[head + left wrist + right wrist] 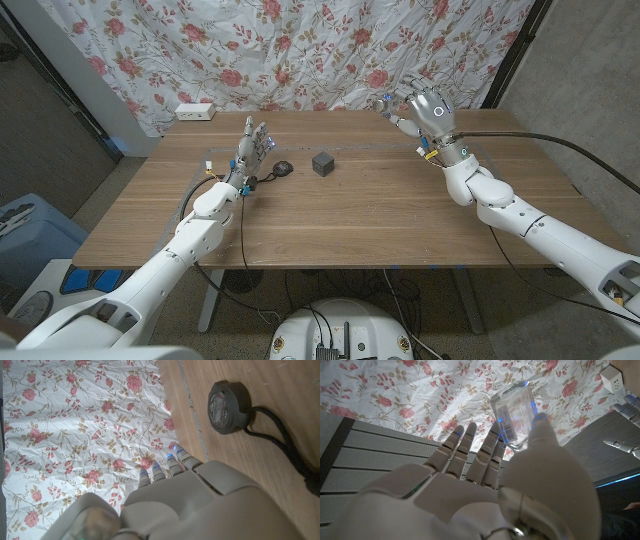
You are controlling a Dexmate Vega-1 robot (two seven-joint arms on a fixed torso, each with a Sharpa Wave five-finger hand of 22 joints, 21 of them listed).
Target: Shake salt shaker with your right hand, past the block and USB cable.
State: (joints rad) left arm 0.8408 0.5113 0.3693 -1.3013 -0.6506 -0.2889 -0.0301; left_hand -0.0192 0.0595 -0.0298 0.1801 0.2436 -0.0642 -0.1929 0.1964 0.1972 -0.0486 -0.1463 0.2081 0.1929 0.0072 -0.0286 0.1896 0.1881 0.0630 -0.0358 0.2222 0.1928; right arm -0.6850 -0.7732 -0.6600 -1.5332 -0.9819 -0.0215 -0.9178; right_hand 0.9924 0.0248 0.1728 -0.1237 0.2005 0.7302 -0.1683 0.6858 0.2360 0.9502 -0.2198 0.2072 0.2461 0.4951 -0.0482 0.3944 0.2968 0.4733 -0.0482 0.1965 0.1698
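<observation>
Salt shaker (514, 416) sits pinched in the raised right hand (425, 112), lifted off the desk (330, 215) beyond the block (322, 163), free to shake; left hand (250, 150) waits, fingers apart, holding nothing.

Clear glossy salt shaker (516, 416), matt wood table (350, 215), creased cloth backdrop (300, 50)

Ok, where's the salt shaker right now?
The shaker is in the right hand, raised over the table's far part, right of the middle in the head view, well right of the block.
</observation>
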